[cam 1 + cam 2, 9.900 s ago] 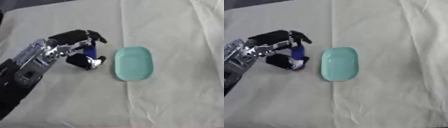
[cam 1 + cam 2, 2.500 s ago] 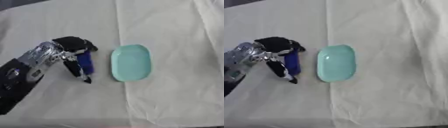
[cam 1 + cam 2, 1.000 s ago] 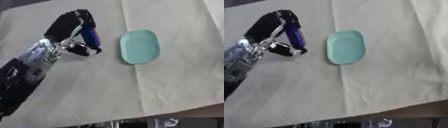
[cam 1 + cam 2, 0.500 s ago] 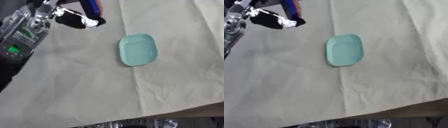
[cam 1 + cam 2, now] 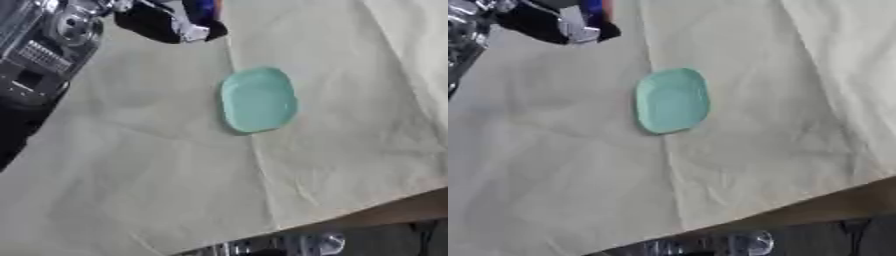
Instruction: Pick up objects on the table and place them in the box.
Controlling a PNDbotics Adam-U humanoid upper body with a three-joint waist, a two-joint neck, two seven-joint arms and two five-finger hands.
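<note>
1. One desk [image 5: 350, 165] fills both views, covered by a single cream cloth [image 5: 780, 90] with creases; its near edge runs askew across the lower right corner.
2. One arm [image 5: 39, 60] shows, the robot's left, black and silver, coming in from the upper left, up and to the left of the green dish.
3. One green dish [image 5: 257, 100], a rounded square shallow tray, lies flat on the cloth near the middle, empty, lying on a long crease.
4. One left hand [image 5: 162, 22] sits at the top edge, up and to the left of the dish and well apart from it; its fingers are curled around a blue object [image 5: 201, 7], clamped on it.
5. One blue object shows, only its lower part in view, cut off by the top edge, held above the cloth beyond the dish's far end.
6. The left eye view shows more of the arm, including its silver casing and dark panel; the right eye view shows only a sliver of it at the left edge, but more of the cloth to the right of the dish.
7. No right hand shows in either view.
</note>
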